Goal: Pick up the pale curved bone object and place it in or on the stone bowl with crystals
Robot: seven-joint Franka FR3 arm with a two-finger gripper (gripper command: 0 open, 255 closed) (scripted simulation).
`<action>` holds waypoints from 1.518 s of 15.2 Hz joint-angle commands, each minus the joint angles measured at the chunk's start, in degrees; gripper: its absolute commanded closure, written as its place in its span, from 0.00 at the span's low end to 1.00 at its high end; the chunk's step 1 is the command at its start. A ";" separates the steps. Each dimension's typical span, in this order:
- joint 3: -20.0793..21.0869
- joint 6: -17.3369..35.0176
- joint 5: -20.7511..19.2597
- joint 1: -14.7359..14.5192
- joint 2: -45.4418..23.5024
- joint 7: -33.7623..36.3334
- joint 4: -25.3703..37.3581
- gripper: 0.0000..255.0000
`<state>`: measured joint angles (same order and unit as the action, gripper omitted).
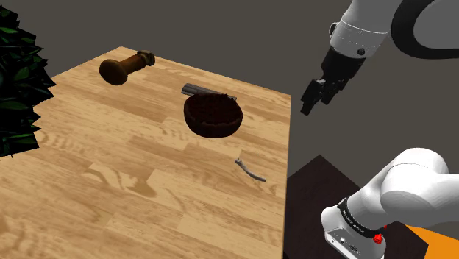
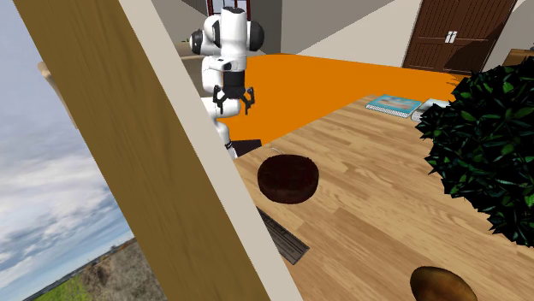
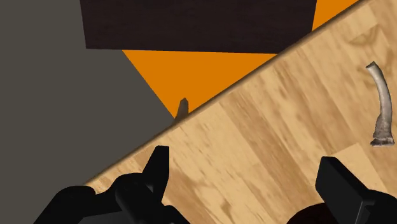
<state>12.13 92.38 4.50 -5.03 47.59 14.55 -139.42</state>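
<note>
- The bone (image 1: pixel 250 171), pale grey and thin with a gentle curve, lies flat on the wood-grained tabletop (image 1: pixel 110 169), near the tabletop's edge at the shoulder view's right.
- Its long axis runs on a slant in the shoulder view. The wider, knobbed end is at the upper left, nearer the bowl. The slim end points to the lower right, toward the tabletop's edge.
- The dark brown bowl (image 1: pixel 212 115), round and rough-walled, stands up and to the left of the bone in that view, near it but apart from it.
- A dark grey flat thing (image 1: pixel 208 90) lies just behind the bowl.
- A brown club-shaped thing (image 1: pixel 125 68) lies toward the far corner, well apart from both the bowl and the bone.
- The gripper (image 1: pixel 312 104) hangs in the air beyond the tabletop's right edge in the shoulder view, well apart from the bone and touching nothing.
- In the wrist view the fingers (image 3: pixel 156 168) are spread wide, with bare tabletop between them, and they clasp nothing.
- There the bone lies outside that gap, past the other finger's outer side. Its slim tip is farthest from the gripper and its flared end is nearest.
- Orange floor (image 3: pixel 197 70) and the dark stand (image 3: pixel 197 25) show past the tabletop's edge.
- A dark-leaved plant (image 1: pixel 18 81) stands at the shoulder view's left.
</note>
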 commanded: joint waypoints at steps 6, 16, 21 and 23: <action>9.29 6.87 5.98 -2.90 -3.57 8.73 -1.15 0.00; 19.53 16.74 9.69 -3.88 -11.13 17.15 -0.94 0.00; 20.45 20.49 10.13 -3.88 -12.00 17.14 -3.85 0.00; 20.46 20.50 10.12 -3.87 -12.01 17.15 -3.84 0.00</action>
<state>32.53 112.73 14.61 -8.91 35.65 31.68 -143.20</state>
